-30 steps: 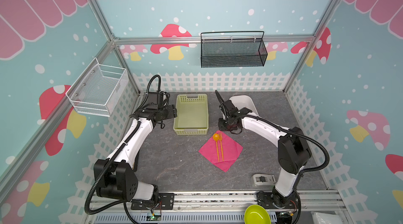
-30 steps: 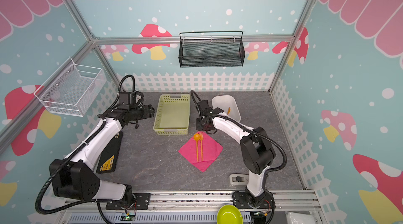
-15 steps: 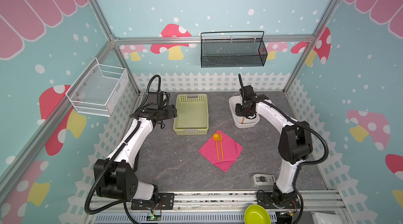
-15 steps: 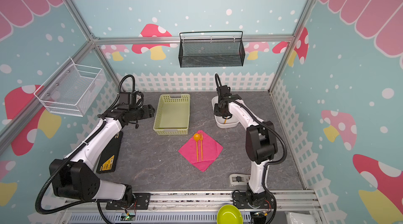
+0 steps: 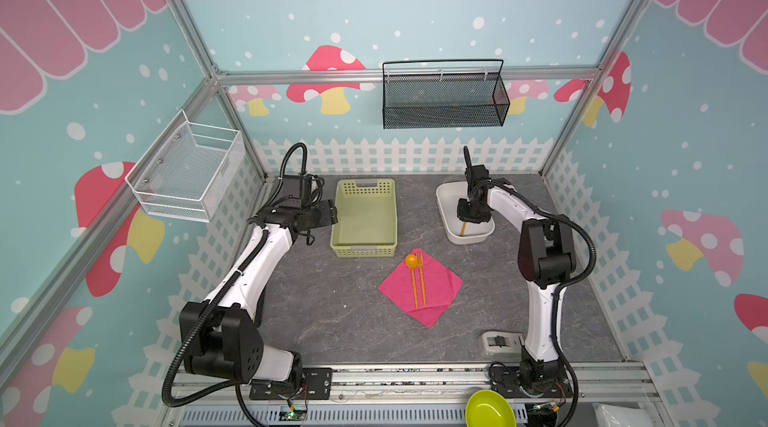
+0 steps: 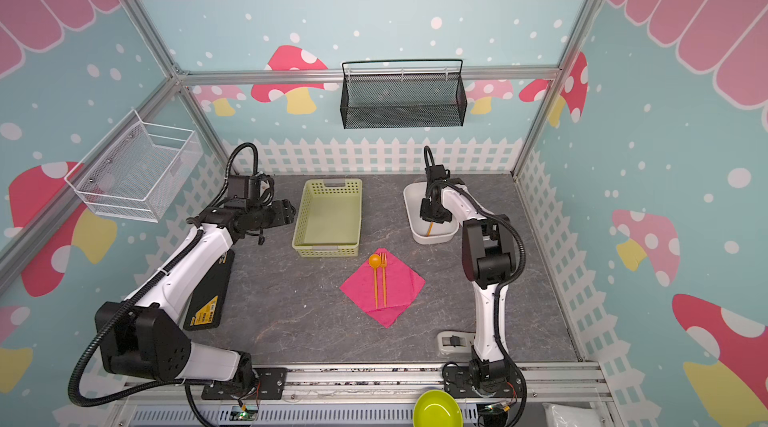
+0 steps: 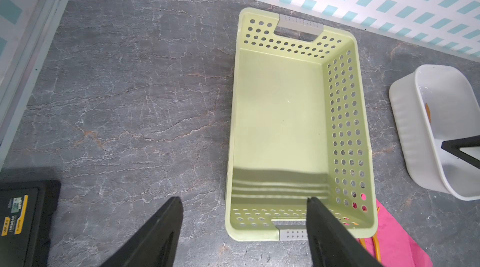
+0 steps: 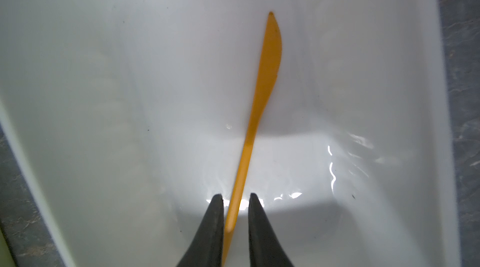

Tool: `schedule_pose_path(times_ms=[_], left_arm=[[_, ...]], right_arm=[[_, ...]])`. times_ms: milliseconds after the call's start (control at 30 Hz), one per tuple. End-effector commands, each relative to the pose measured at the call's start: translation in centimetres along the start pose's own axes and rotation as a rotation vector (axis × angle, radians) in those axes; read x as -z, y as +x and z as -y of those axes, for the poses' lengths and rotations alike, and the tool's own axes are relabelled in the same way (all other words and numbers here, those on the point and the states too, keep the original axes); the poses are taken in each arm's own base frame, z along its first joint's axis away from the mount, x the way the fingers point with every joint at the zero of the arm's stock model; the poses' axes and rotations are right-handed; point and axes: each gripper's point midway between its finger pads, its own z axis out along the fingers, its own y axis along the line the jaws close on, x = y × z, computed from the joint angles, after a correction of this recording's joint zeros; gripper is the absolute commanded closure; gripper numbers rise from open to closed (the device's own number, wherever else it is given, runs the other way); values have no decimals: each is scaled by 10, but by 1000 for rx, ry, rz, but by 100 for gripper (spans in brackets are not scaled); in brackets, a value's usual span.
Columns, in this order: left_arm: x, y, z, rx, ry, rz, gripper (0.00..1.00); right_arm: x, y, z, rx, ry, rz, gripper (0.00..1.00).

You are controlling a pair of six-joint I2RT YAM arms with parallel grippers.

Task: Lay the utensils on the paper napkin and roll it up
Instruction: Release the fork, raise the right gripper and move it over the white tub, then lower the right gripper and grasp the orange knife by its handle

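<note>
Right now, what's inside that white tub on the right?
An orange knife lies in the white tub, the right gripper straddling its handle. The handle's end is hidden beneath the gripper.

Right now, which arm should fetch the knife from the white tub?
Right. The right claw straddles the knife handle inside the white tub, jaws slightly apart. The left claw hangs open beside the green basket, which stands between it and the tub.

The white tub [image 8: 104,70] beneath the right hand [image 8: 235,196] is glossy, smooth plastic (glints streak its floor); the orange knife [image 8: 262,91] by that hand is smooth, duller plastic. The desk [image 8: 465,70] looks matt, veined like stone.
</note>
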Motion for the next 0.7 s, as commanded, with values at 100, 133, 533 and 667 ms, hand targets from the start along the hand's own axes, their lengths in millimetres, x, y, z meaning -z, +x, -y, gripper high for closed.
schedule_pose_path(times_ms=[100, 133, 533, 667], left_arm=[[-4, 4, -4, 0, -12, -16, 23], [-4, 4, -5, 1, -12, -17, 23], [-5, 5, -4, 3, -7, -21, 23], [-4, 4, -3, 3, -5, -20, 23]], right_arm=[[-20, 2, 11, -28, 35, -44, 77], [-21, 1, 11, -28, 35, -45, 77], [-46, 19, 7, -34, 4, -129, 80], [-52, 25, 7, -34, 3, -153, 83]])
